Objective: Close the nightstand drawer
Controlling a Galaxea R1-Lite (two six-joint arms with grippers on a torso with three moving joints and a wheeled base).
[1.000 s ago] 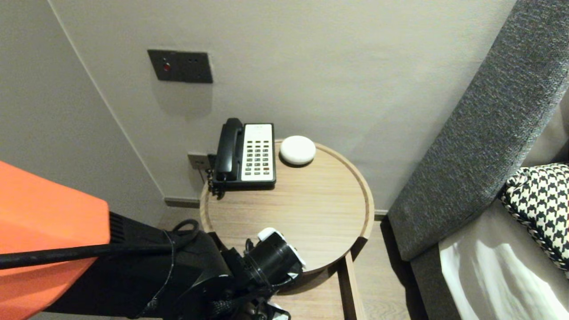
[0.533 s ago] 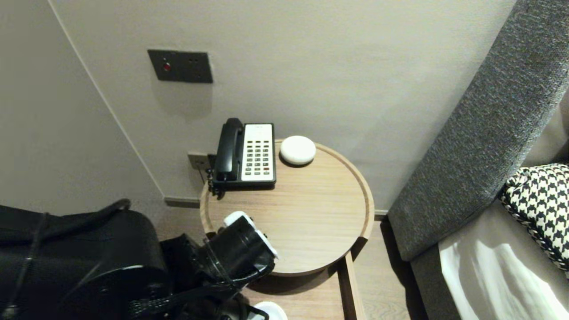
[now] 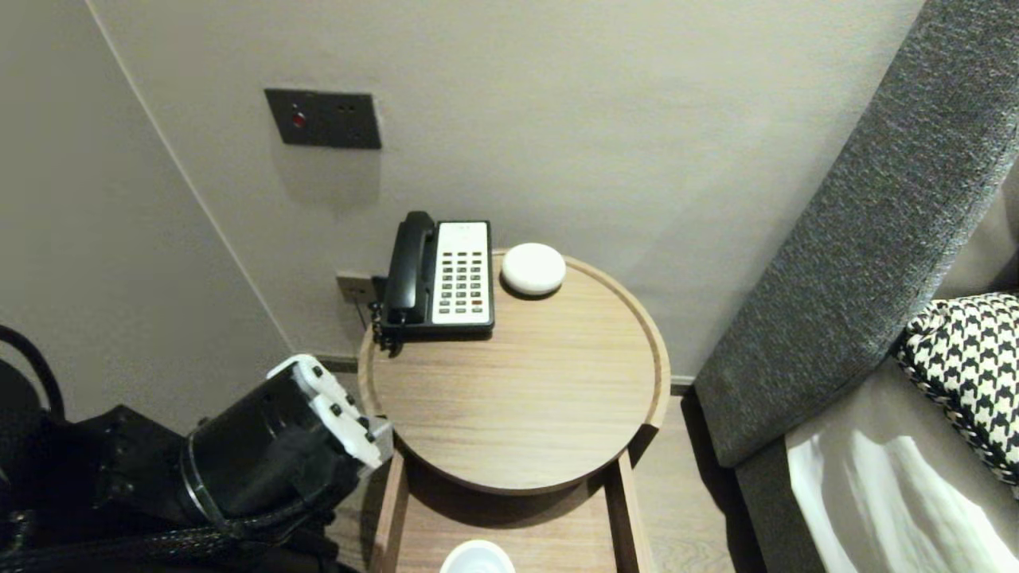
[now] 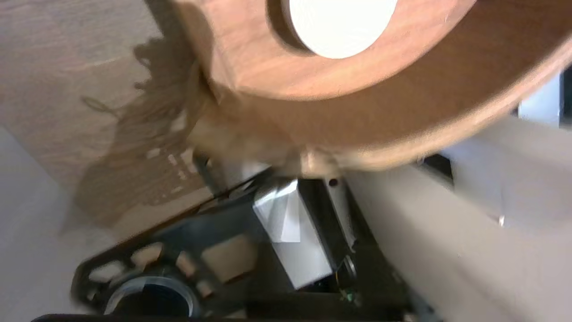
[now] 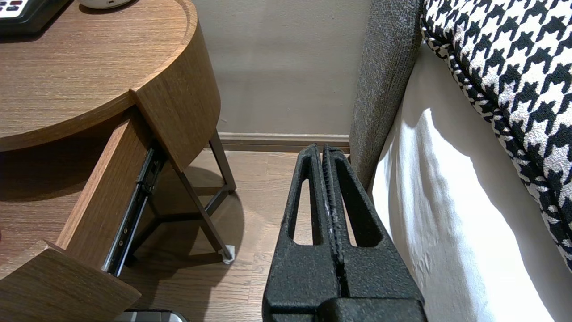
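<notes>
one drawer (image 3: 391,509), one white cup (image 3: 476,559) — one telephone (image 3: 439,274)

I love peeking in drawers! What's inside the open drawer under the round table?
A round white thing lies in the drawer. The tabletop covers the drawer's back part, so anything there stays hidden.

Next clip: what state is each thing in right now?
Wooden drawer under the round wooden table: pulled open.
White round object in the drawer: resting inside, untouched.
Black telephone handset: on its cradle.
Right hand: shut, empty, parked beside the bed.
Left arm: low beside the drawer's left side.
</notes>
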